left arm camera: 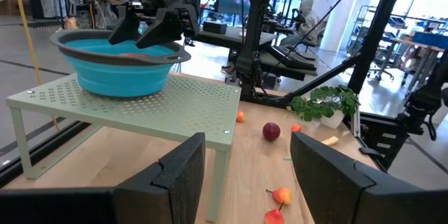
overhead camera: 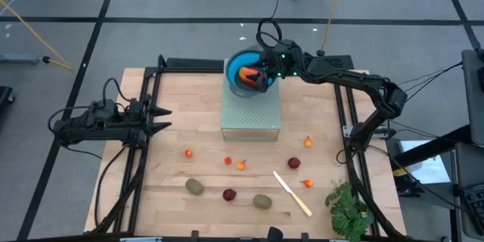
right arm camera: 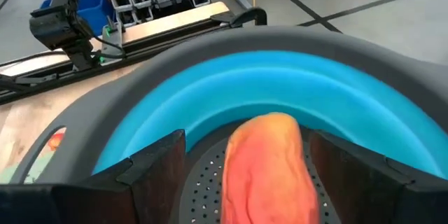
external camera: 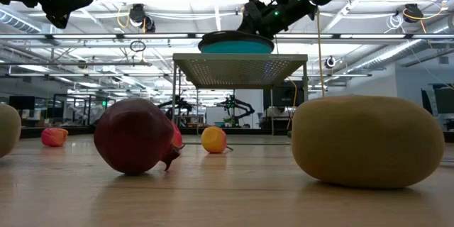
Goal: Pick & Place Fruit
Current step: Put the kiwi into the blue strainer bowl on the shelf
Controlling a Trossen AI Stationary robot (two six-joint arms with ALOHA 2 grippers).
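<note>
Nearest: brown-green kiwi-like toy oval on the wooden table, near edge.
Blue collapsible bowl: on the green perforated stand, holds the red-orange oval fruit.
Right gripper: above the bowl, jaws wide astride the oval.
Left gripper: left side, part open, empty.

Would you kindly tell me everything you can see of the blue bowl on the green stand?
The blue bowl is round with a grey rim and a perforated grey bottom, and looks like soft collapsible plastic. It sits upright on the perforated green stand at the table's far edge. A red-orange oval fruit lies inside, between the fingers of the open right hand, which reaches in.
</note>
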